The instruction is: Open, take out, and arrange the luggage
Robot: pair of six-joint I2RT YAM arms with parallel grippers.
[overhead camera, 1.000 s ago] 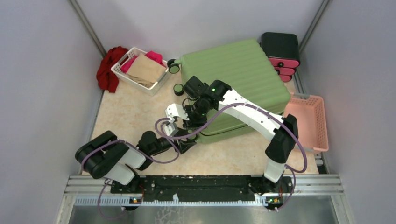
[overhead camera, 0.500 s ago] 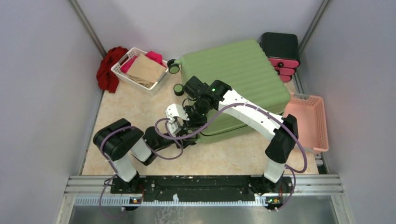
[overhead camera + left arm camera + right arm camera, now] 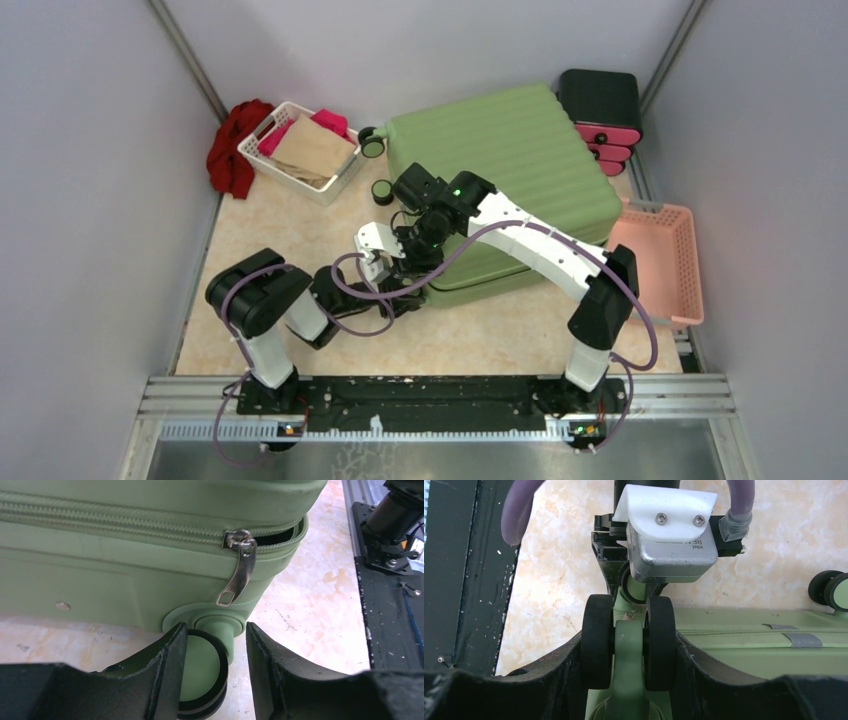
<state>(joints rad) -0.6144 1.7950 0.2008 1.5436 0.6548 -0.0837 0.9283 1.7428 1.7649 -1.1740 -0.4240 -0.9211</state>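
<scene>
The luggage (image 3: 520, 150) lay flat on the table (image 3: 280, 240), toward the far right, ribbed shell up; its wheeled end faced left, toward the white basket (image 3: 300, 150) and the red cloth (image 3: 232, 145) beside it; the black-and-pink drawer box (image 3: 600, 110) stood at its far right corner and the pink basket (image 3: 660, 260) just beside its right edge.

Both of your arms met at the case's near left corner. Your right gripper (image 3: 628, 645) was clenched around the twin wheel (image 3: 596, 640) of that corner; in the right wrist view a finger pressed each black tyre from the outside, with the green fork between them and the shell running off to the right. Just beyond that wheel you could see the left arm's wrist camera (image 3: 671, 545).

Your left gripper (image 3: 216, 630) came in low from the near left, with the case's side wall right ahead of it; its jaws stood apart astride another caster (image 3: 202, 672); the left finger (image 3: 167, 670) overlapped the tyre, while bare table showed between the tyre and the right finger (image 3: 265, 670), so nothing was grasped. Above the jaws the metal zip pull (image 3: 239, 570) hung from its slider at the rounded corner; a dark gap showed in the seam just right of the slider; left of it the zip was closed.
</scene>
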